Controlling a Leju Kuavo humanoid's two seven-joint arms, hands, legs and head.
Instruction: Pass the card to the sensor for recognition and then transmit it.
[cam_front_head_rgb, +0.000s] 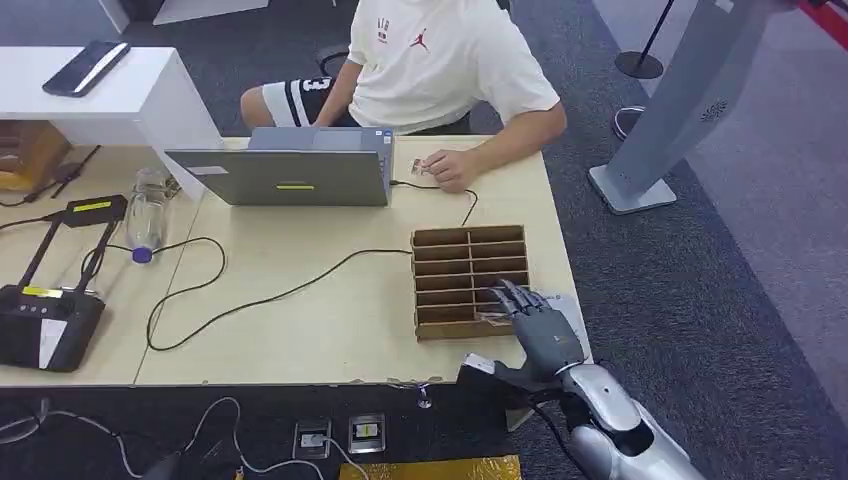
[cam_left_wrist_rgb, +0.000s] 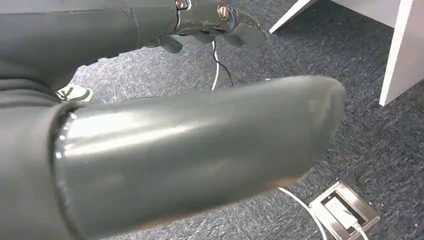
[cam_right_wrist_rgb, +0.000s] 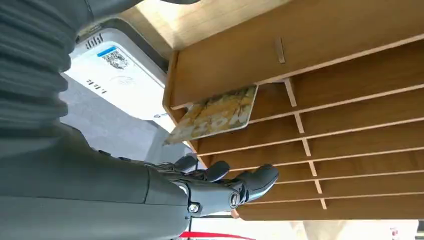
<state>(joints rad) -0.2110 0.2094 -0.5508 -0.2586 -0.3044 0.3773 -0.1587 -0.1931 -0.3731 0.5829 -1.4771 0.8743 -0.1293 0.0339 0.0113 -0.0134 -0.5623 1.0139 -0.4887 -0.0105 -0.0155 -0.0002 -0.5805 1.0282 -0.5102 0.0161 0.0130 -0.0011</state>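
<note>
Card (cam_right_wrist_rgb: 216, 114) lying in wooden rack (cam_front_head_rgb: 470, 280), ungrasped; right hand (cam_front_head_rgb: 535, 318) empty, fingers spread, just beside it. Next: pinching card edge.

I see a pale wooden desk (cam_front_head_rgb: 300, 330) under the robot hand (cam_front_head_rgb: 540, 325); grey carpet (cam_front_head_rgb: 720, 300) to its right; a white cabinet (cam_front_head_rgb: 100, 95) far left, beyond; a grey stand (cam_front_head_rgb: 680, 110) beyond, right.
</note>
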